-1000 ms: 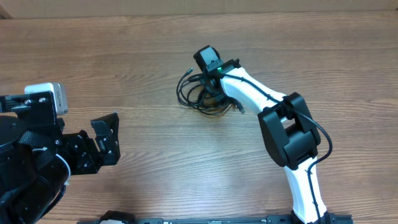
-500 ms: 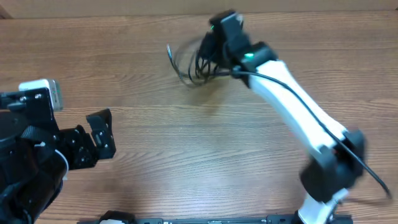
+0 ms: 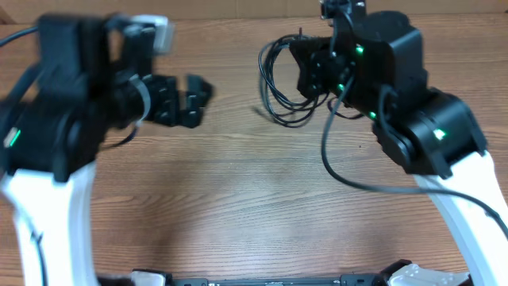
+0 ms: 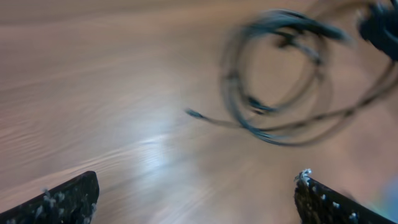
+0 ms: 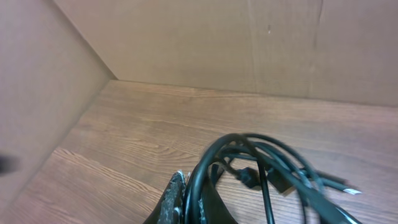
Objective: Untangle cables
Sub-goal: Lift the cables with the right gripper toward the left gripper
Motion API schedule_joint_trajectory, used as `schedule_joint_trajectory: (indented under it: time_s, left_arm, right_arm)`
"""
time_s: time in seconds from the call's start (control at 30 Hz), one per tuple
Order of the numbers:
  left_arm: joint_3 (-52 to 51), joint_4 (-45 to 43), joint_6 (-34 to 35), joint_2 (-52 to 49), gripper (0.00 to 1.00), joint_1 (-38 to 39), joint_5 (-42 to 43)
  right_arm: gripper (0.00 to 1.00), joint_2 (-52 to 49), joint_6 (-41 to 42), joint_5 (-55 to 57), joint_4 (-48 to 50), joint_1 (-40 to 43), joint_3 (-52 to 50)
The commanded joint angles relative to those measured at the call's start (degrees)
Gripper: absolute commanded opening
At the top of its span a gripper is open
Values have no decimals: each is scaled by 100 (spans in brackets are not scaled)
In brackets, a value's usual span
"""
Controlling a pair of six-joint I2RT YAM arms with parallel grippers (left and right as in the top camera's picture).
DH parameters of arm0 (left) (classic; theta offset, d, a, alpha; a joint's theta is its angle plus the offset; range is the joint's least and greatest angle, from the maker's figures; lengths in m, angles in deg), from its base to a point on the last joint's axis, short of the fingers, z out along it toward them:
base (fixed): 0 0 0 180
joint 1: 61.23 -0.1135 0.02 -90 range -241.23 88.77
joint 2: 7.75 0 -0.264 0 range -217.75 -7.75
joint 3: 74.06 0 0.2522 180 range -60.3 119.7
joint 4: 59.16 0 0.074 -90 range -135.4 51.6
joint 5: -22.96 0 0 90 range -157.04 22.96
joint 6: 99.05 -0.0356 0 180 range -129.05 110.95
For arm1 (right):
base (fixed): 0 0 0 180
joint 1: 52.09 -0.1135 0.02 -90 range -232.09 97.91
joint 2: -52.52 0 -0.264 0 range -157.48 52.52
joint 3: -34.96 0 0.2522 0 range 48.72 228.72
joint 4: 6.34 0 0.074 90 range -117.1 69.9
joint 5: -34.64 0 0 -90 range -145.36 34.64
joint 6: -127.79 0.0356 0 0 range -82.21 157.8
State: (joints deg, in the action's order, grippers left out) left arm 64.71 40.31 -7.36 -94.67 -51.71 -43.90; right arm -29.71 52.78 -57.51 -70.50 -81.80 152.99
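The right gripper (image 3: 308, 77) is clenched on the cables (image 3: 263, 75). The right wrist view shows its fingers (image 5: 175, 198) pressed together with the black strands (image 5: 239, 138) pinched between them. The left gripper (image 3: 190, 98) is released and empty. In the left wrist view its two fingers (image 4: 68, 199) stand far apart with only the wooden table (image 4: 112, 93) between them.

**Task status**

1. We judge the task to be at an early stage. The wooden table (image 3: 238, 199) carries no separated cord.
2. The two cables are one overlapping coil (image 4: 231, 87). They hang from the right gripper near the far edge of the table and appear lifted clear of the surface, below the cardboard wall (image 5: 186, 37).
3. One loose end (image 4: 194, 113) trails out of the coil toward the left gripper. We cannot tell which cord it belongs to.
4. What is done: the bundle is gripped and raised. What is left: a second grip by the left gripper, then pulling the loops apart.

**Change from the earlier frames**

1. One second ago the left arm sat at the left edge, about mid-table. It now stands higher in the overhead view, with its gripper facing the coil.
2. The right arm has swung from mid-table toward the far edge.
3. The bundle has travelled with it and now spreads into wider loops.
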Motion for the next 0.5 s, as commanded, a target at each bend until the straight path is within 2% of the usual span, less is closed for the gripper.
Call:
schedule_joint_trajectory:
  time_s: [0.0, 0.17, 0.4, 0.47]
  left_arm:
    - [-15, 44, -1480, -531, 100, 17, 2835]
    - [-15, 184, -1895, -1246, 100, 28, 3355]
    - [-15, 715, -3696, -1810, 100, 229, 3532]
    - [-15, 704, -3998, -1902, 100, 341, 3493]
  right_arm:
    - [4, 444, -564, -33, -66, -9, 72]
    - [4, 673, -654, -31, -210, -9, 72]
    - [4, 723, -660, -35, -428, -9, 72]
    - [4, 723, -658, -52, -431, -11, 74]
